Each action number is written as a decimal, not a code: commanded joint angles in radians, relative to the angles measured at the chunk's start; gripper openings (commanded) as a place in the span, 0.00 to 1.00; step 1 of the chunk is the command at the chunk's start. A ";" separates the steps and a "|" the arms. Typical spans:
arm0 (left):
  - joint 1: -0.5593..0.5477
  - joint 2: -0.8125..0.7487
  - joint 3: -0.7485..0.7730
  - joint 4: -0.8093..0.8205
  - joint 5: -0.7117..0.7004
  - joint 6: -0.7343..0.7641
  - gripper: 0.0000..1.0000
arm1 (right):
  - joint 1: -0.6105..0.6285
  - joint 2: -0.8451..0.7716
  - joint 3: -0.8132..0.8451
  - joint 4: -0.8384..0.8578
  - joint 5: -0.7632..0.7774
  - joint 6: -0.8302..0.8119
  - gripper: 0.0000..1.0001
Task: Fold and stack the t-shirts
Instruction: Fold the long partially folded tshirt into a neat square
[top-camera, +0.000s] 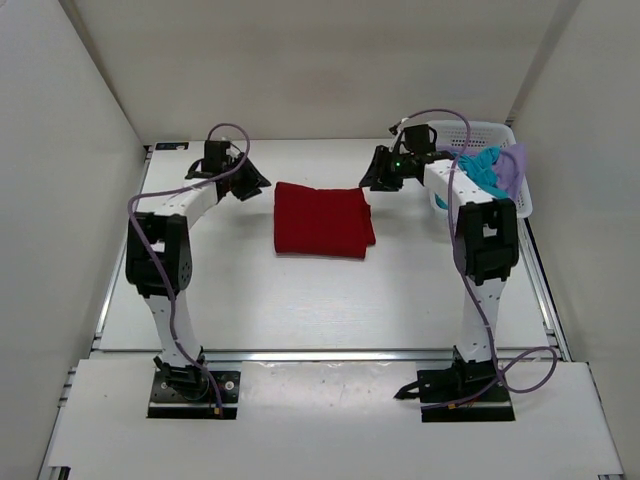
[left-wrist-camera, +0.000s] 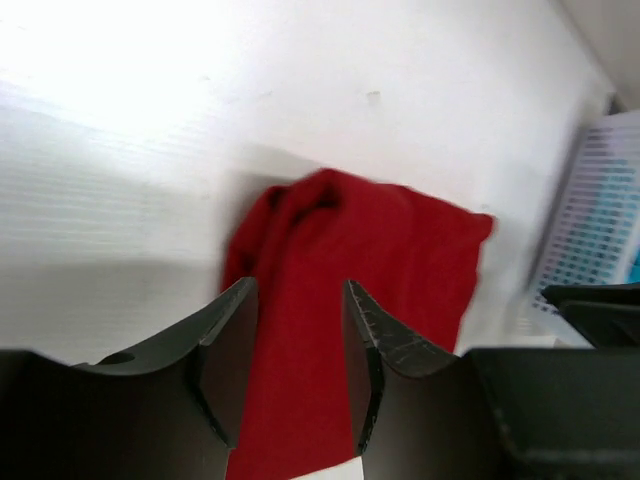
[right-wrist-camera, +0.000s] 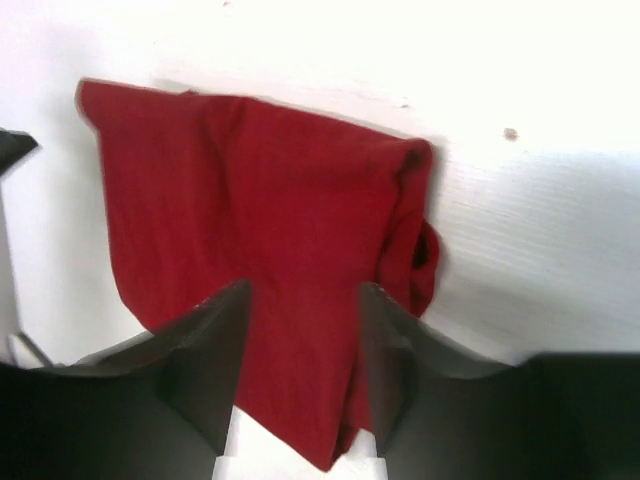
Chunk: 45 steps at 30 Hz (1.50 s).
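Note:
The red t-shirt (top-camera: 322, 220) lies folded into a rectangle on the white table, between the two arms; it also shows in the left wrist view (left-wrist-camera: 350, 270) and the right wrist view (right-wrist-camera: 250, 220). My left gripper (top-camera: 254, 184) hovers just left of it, open and empty (left-wrist-camera: 298, 290). My right gripper (top-camera: 372, 181) hovers just off its right upper corner, open and empty (right-wrist-camera: 303, 290). The teal-blue t-shirt (top-camera: 480, 168) and the lavender t-shirt (top-camera: 513, 168) lie bunched in the white mesh basket (top-camera: 497, 130) at the back right.
White walls close in the table on the left, back and right. The basket's mesh side shows at the right edge of the left wrist view (left-wrist-camera: 600, 200). Purple cables loop along both arms.

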 joint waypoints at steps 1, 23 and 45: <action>-0.082 -0.197 -0.067 0.090 -0.017 0.001 0.49 | 0.056 -0.163 -0.086 0.030 0.049 -0.037 0.32; -0.150 -0.403 -0.779 0.540 0.111 -0.203 0.36 | 0.179 -0.329 -0.776 0.459 -0.018 0.059 0.00; 0.028 -0.137 -0.475 0.520 0.131 -0.168 0.23 | 0.137 -0.141 -0.558 0.465 -0.041 0.064 0.00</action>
